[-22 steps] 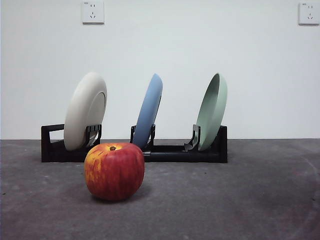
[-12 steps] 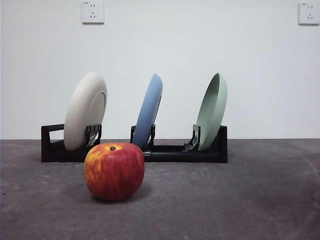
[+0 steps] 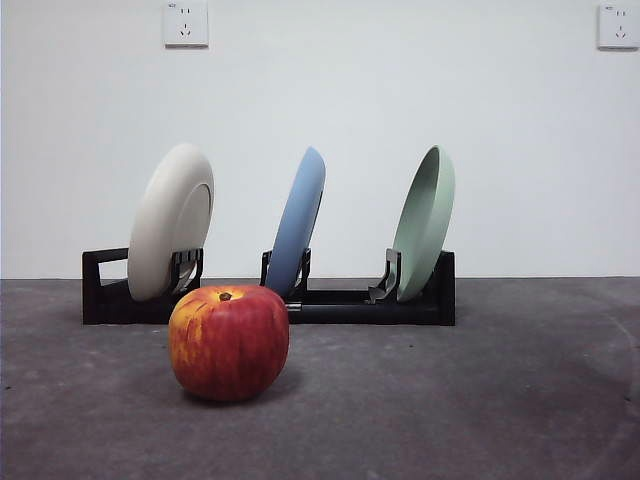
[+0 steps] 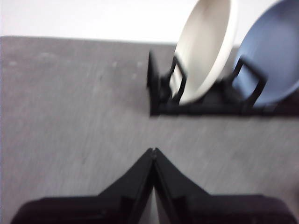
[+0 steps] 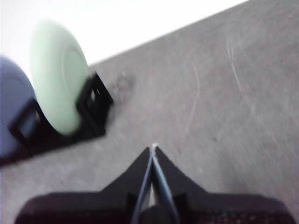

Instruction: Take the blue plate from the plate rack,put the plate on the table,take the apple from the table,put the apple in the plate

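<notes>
The blue plate (image 3: 298, 220) stands on edge in the middle slot of the black plate rack (image 3: 350, 305), between a cream-white plate (image 3: 170, 222) and a pale green plate (image 3: 424, 222). The red apple (image 3: 229, 342) sits on the grey table (image 3: 480, 400) in front of the rack. No arm shows in the front view. My left gripper (image 4: 153, 151) is shut and empty over bare table, near the rack's cream-plate end (image 4: 161, 91); the blue plate (image 4: 273, 65) shows beyond. My right gripper (image 5: 153, 148) is shut and empty, apart from the green plate (image 5: 58, 74).
A white wall with two sockets (image 3: 186, 23) stands behind the rack. Bare table lies to the right of the apple and on both sides of the rack.
</notes>
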